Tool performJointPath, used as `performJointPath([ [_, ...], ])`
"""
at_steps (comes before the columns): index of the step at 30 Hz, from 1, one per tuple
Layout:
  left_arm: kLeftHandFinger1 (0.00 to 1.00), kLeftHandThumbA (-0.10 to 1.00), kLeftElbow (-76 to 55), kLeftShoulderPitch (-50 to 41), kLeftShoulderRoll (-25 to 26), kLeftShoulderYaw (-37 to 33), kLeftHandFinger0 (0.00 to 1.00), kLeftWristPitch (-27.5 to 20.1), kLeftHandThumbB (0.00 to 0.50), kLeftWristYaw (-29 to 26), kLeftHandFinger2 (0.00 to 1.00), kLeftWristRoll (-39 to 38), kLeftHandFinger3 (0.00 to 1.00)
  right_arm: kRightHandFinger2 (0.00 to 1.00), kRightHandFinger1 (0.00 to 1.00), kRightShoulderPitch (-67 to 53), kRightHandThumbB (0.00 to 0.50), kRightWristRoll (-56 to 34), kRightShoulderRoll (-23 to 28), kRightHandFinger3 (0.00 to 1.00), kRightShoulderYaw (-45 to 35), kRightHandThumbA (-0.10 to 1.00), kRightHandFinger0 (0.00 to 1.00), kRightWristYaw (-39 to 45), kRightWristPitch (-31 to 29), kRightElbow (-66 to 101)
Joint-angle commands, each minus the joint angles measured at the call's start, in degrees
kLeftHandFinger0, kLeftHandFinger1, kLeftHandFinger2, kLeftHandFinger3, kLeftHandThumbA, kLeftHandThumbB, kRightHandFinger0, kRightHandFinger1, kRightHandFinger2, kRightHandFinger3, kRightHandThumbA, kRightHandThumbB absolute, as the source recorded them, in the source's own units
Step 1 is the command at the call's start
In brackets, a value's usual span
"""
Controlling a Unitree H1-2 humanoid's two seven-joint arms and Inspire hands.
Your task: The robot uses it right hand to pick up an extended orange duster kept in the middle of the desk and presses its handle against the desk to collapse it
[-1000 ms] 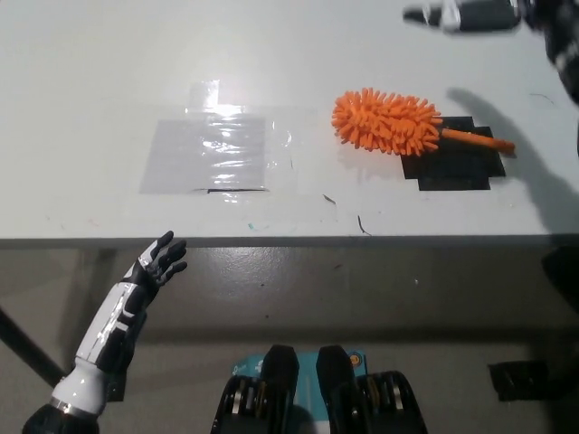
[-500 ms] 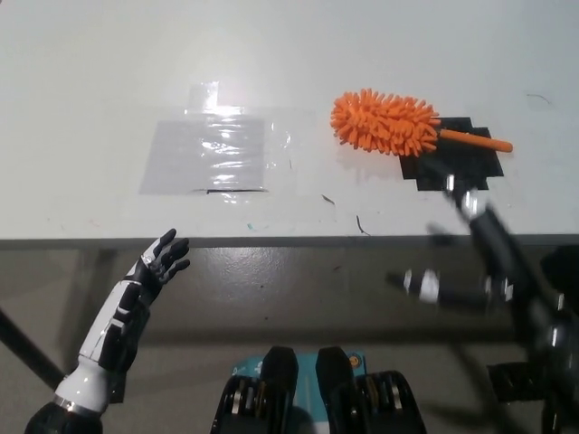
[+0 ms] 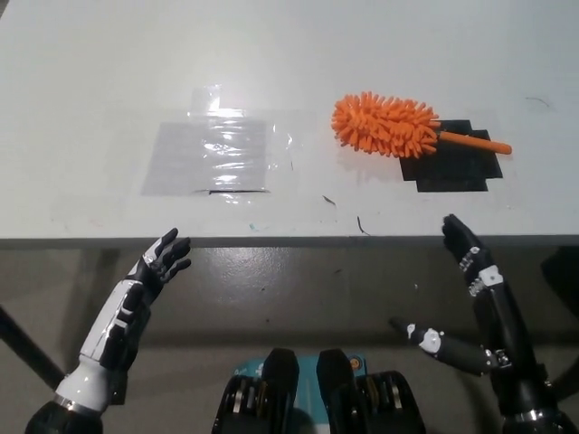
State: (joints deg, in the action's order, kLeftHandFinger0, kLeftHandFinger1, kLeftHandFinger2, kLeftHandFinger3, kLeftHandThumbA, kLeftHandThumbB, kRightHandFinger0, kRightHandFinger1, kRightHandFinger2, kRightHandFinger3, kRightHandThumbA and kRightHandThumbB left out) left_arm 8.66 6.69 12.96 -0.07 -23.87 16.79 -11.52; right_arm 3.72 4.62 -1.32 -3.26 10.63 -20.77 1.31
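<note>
Desk [image 3: 90,90] w/ duster [image 3: 384,125], tape patches [image 3: 210,155].

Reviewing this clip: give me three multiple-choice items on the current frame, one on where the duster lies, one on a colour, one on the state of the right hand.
1. Where does the duster's handle lie?
A. over the black patch
B. on the clear sheet
C. off the desk

2. What colour is the duster?
A. blue
B. orange
C. white

3. What is the right hand doing?
A. holding the duster
B. pressing the handle on the desk
C. open, holding nothing, at the desk's near edge

Answers:
1. A, the handle crosses the black patch at the right of the desk.
2. B, its fluffy head and handle are both orange.
3. C, its fingers are apart, short of the duster. The left hand rests open at lower left, below the desk edge.
</note>
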Motion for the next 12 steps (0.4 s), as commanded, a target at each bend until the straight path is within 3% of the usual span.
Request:
performJointPath([
  [1,1.0,0.98,0.5,0.6,0.9,-0.3,1.0,-2.3,0.255,0.9,1.0,1.0,1.0,1.0,1.0,2.0,0.137,-3.2,1.1,1.0,-0.8,1.0,1.0,-2.3,-5.3,-3.3],
  [12,1.0,0.98,0.7,-2.3,1.1,0.1,1.0,-1.3,0.272,0.3,1.0,2.3,1.0,1.0,1.0,0.9,0.103,-4.2,1.3,1.0,1.1,0.93,1.0,-1.7,-4.4,-5.3],
])
